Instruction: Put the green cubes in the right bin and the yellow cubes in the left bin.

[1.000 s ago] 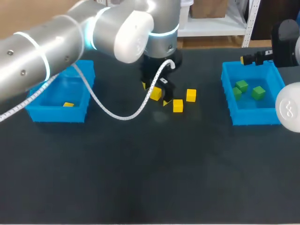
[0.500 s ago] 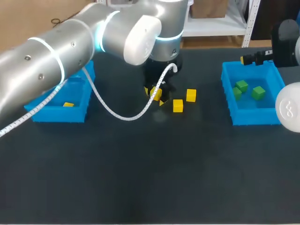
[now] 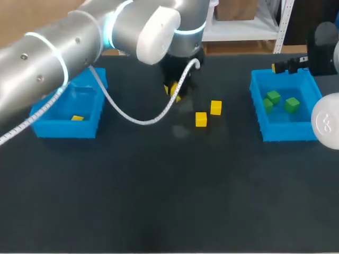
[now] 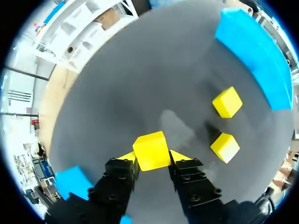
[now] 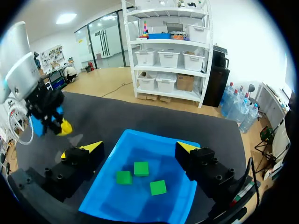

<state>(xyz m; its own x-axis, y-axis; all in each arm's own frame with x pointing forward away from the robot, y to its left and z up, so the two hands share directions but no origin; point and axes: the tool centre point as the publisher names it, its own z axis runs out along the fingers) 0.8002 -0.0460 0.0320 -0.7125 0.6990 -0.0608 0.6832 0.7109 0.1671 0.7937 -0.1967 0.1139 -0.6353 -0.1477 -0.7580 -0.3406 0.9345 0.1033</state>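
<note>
My left gripper (image 3: 174,91) is shut on a yellow cube (image 4: 151,150) and holds it above the table at the back middle. Two more yellow cubes (image 3: 201,119) (image 3: 215,107) lie on the mat to its right, also seen beyond the fingers (image 4: 225,146) (image 4: 227,101). The left bin (image 3: 63,129) holds one yellow cube (image 3: 77,118). My right gripper (image 5: 139,148) stands open above the right bin (image 3: 286,132), which holds three green cubes (image 5: 141,168) (image 5: 123,177) (image 5: 158,187).
A white cable (image 3: 132,119) hangs from my left arm over the mat between the left bin and the loose cubes. The dark mat (image 3: 169,201) stretches to the front edge.
My left gripper has shut on the yellow cube and lifted it up and toward the back. The right arm has not moved.
</note>
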